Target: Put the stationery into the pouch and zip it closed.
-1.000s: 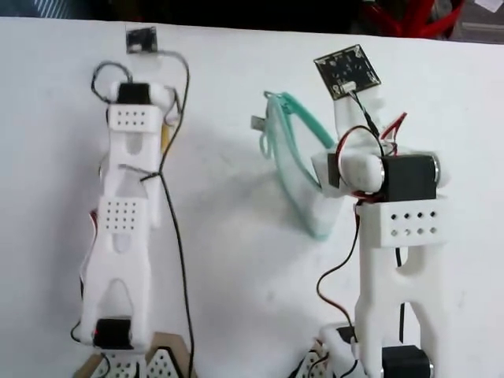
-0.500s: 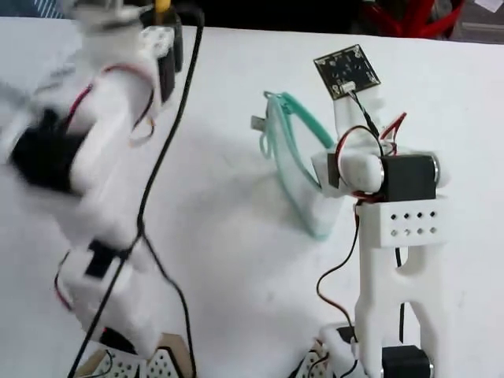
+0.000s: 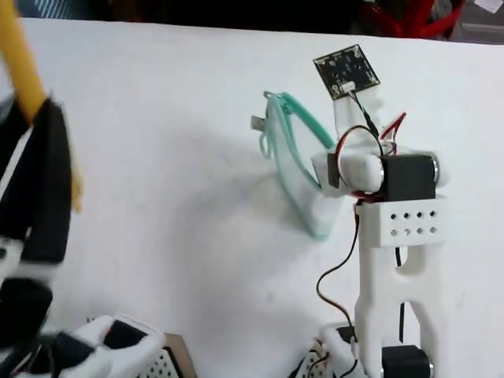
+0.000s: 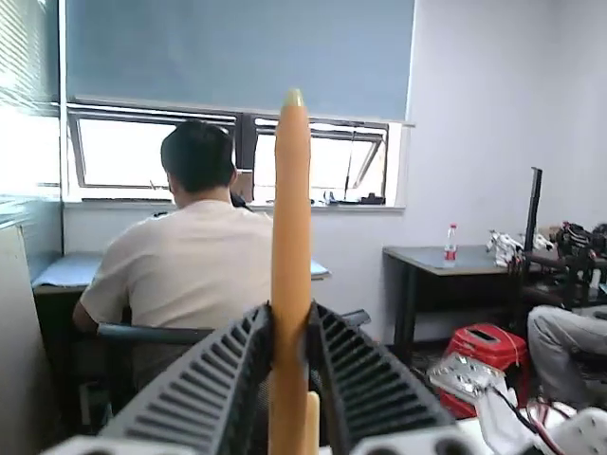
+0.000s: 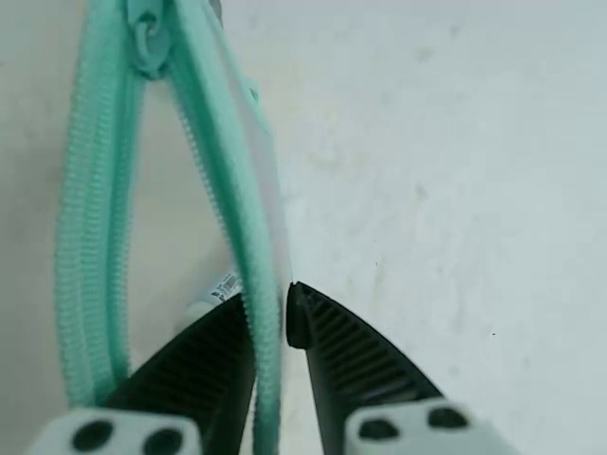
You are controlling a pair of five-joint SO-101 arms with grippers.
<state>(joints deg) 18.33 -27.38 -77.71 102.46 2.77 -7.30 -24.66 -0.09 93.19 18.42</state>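
Pen (image 4: pixel 290 237) high, well apart from the pouch (image 3: pixel 296 169)
Left gripper (image 4: pixel 290 327) clamps the yellow pen upright; right gripper (image 5: pixel 270 305) pinches the pouch's zipper edge; the mouth looks narrow, so a tilted descent could miss it, dropping the pen beside the pouch.

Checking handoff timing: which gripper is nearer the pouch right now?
Right. The right gripper is shut on the rim of the pouch. The left gripper is well apart from it, across the table, holding a yellow pen.
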